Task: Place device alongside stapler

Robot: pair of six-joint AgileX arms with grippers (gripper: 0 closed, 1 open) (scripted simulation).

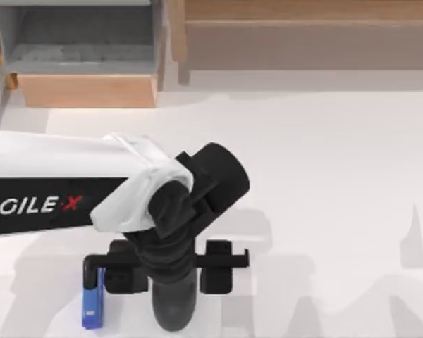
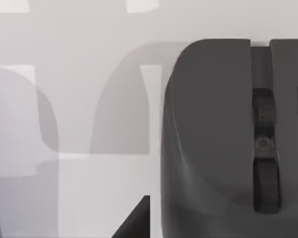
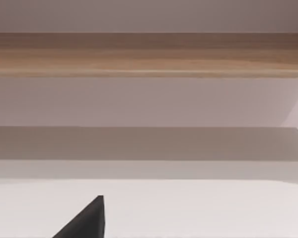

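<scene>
The device is a dark grey computer mouse (image 1: 175,304) lying near the table's front edge, left of centre; its scroll wheel faces the camera in the left wrist view (image 2: 213,134). The stapler (image 1: 93,301), blue with a black end, lies just left of it, roughly parallel and apart from it. My left gripper (image 1: 170,271) hangs over the mouse, open, one finger on each side and neither touching. One of its fingers (image 2: 135,222) stands just clear of the mouse's side. My right gripper (image 3: 84,222) is parked, facing the back wall.
A wooden open-fronted box with a grey inside (image 1: 84,88) stands at the back left. A long wooden shelf (image 1: 303,42) runs along the back right and also shows in the right wrist view (image 3: 149,54). The white tabletop (image 1: 324,197) stretches to the right.
</scene>
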